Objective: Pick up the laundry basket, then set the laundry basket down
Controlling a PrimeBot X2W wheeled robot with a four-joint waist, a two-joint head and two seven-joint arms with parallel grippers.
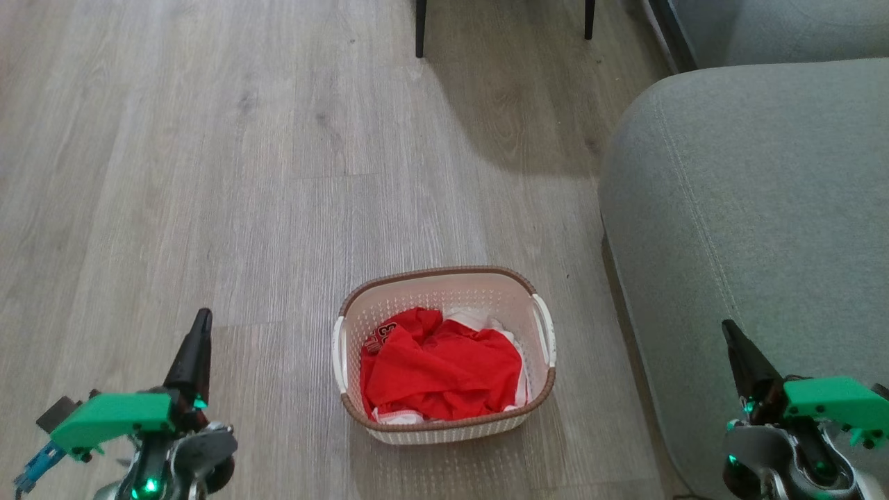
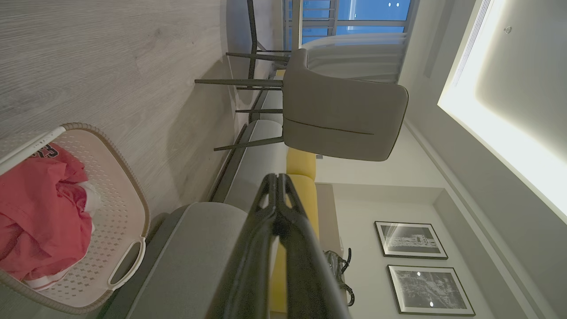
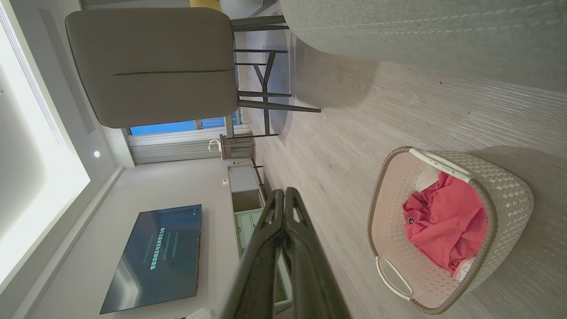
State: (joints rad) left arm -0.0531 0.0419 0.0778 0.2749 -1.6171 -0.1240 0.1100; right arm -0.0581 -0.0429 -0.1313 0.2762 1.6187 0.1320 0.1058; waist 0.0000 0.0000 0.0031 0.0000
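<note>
The laundry basket (image 1: 448, 281), cream-white and perforated with a brown woven-look rim, stands on the wooden floor between my two arms. It holds red clothing (image 1: 437, 368) with some white cloth under it. White handles sit on its left and right sides. My left gripper (image 1: 203, 321) is at the lower left, shut and empty, well apart from the basket. My right gripper (image 1: 727, 326) is at the lower right, shut and empty, in front of the sofa. The left wrist view has the basket (image 2: 128, 208) at its lower left; in the right wrist view the basket (image 3: 509, 190) is at the right.
A grey-green sofa (image 1: 757, 222) fills the right side, close to the basket's right edge. Two dark chair legs (image 1: 420, 28) stand at the far end of the floor. A grey chair (image 2: 341, 119) and a wall television (image 3: 153, 257) appear in the wrist views.
</note>
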